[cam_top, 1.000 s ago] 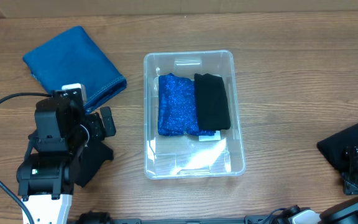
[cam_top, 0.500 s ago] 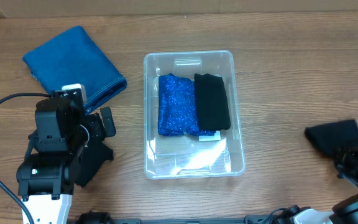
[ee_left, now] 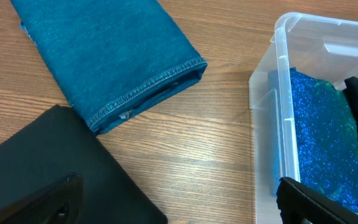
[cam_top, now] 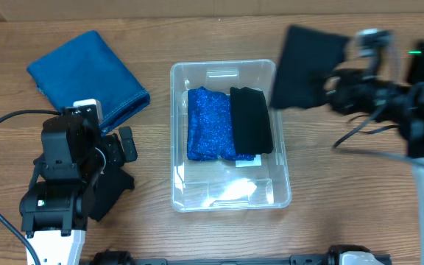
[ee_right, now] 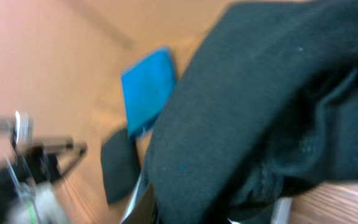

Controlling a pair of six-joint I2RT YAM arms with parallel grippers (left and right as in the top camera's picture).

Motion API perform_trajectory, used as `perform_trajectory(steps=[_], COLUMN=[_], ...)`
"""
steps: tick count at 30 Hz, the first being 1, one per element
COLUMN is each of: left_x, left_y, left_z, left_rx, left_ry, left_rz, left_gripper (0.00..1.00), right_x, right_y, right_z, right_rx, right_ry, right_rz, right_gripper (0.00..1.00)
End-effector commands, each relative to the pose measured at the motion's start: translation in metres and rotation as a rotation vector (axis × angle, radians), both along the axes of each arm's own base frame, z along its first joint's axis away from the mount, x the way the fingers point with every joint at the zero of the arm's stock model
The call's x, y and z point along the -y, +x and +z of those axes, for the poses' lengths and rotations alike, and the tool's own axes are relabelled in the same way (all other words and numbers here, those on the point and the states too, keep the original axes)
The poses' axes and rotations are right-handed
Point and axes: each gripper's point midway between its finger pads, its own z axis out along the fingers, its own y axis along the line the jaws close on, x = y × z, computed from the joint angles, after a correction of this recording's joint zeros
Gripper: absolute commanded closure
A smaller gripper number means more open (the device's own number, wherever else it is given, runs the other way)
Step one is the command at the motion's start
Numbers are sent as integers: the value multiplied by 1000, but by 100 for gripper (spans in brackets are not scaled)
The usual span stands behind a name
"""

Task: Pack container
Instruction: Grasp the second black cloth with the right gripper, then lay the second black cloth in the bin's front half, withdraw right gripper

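The clear container [cam_top: 223, 65] stands mid-table with a sparkly blue cloth [cam_top: 208, 124] and a folded black cloth [cam_top: 251, 121] side by side inside. My right gripper [cam_top: 335, 87] is shut on another black cloth [cam_top: 308, 66], held in the air over the container's far right corner. That cloth [ee_right: 260, 106] covers the middle and right of the blurred right wrist view and hides the fingers. My left gripper [cam_top: 127, 163] stands open left of the container [ee_left: 278, 81], high over a further black cloth [ee_left: 55, 162] on the table, with nothing between its fingers.
A folded blue denim cloth [cam_top: 87, 70] lies at the far left, just beyond the left arm, and shows close up in the left wrist view [ee_left: 110, 56]. Bare wood lies between the left gripper and the container wall.
My right gripper shut on the black cloth at the near right edge, lifted it and swung it up to the far side, over the container's right corner. The left arm has not moved.
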Motion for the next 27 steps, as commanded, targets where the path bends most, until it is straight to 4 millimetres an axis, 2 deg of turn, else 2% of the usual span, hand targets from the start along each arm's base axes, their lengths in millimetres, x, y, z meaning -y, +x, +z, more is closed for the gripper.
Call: perform_trajectory(steps=[1,3,6,11,15,20,21,22,23,24,25,26,27], left_x=[-1,-1,-1,-1,-1,-1,-1,-1,-1,-1,-1,-1,-1], left_y=[2,2,2,2,2,2,2,2,2,2,2,2,2], left_z=[12,12,12,12,12,12,12,12,12,12,12,12,12], left_rx=[30,30,30,30,30,30,30,30,30,30,30,30,30], left_ry=[4,4,4,4,4,4,4,4,4,4,4,4,4], left_rz=[9,9,9,9,9,9,9,9,9,9,9,9,9], left_gripper=[0,0,0,0,0,0,0,0,0,0,0,0,0], right_x=[-49,-71,-90,-115,-109,-91,-88,-84,-82,-79,-75,-71,-67], right_y=[-23,-42,-65,-98,-118,-114,-110,-108,-107,-104,-101,-94,-90], right_z=[-32,-71,-124,-190,-212,-228,-234,-241,-246,-252,-256,-259,-261], right_rx=[95,15,-117,-235,-294,-364,-384,-404,-411,-427,-434,-439,-431], right_ry=[-259,-342,-417,-486,-535,-643,-668,-686,-703,-732,-759,-806,-837], right_rz=[294,483,729,1078,1242,1204,1163,1132,1116,1080,1059,1013,1002], right_gripper=[96,96,96,96,96,96,92,76,51,42,25,0,0])
